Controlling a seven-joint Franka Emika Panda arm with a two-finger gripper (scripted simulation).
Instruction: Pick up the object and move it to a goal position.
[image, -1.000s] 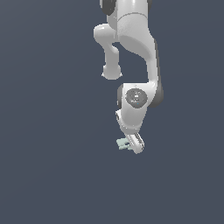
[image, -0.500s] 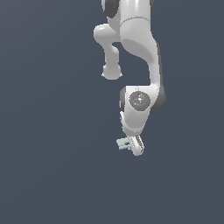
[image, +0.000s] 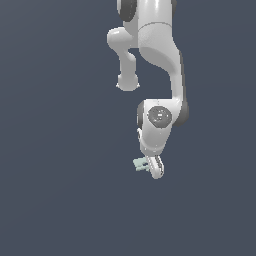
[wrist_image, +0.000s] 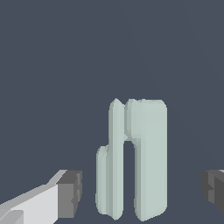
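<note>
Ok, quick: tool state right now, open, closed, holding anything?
Tool: open, holding nothing; the mint-grey piece lies between its fingers, a clear gap on each side.

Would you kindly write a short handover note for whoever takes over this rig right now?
Gripper: open, with a dark pad on either side of the object and a clear gap on both sides; nothing is held.
Object: the small pale mint-grey pronged piece lies between the fingers in the wrist view; in the exterior view it sits at the gripper's tip.
Done: the arm is lowered and lined up over the piece.
Left: close on it, lift it, and carry it to the goal. No goal marker shows in either view.
</note>
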